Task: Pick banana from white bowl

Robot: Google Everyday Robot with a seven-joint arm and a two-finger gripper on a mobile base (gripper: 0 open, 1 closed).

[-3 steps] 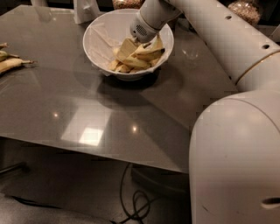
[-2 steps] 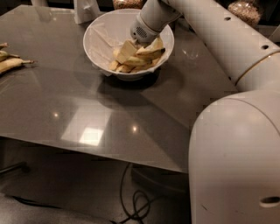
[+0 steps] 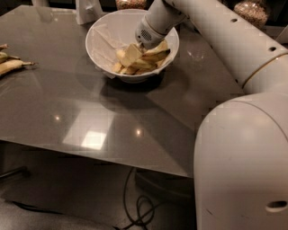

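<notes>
The white bowl [image 3: 101,42] stands at the back middle of the grey table [image 3: 90,112], with a white liner inside. Several yellow bananas [image 3: 150,57] lie piled in its right half; I cannot single out the longest straight banana among them. My gripper [image 3: 133,53] reaches down into the bowl from the right, its tip among the bananas at the middle of the pile. The arm's wrist [image 3: 150,29] hangs over the bowl's far right rim and hides part of the pile.
Paler dark-stemmed bananas [image 3: 11,65] lie at the table's left edge. A white object [image 3: 87,11] stands behind the bowl. Jars [image 3: 252,11] sit at the back right. My white body [image 3: 243,166] fills the right foreground. Cables [image 3: 139,202] lie under the table.
</notes>
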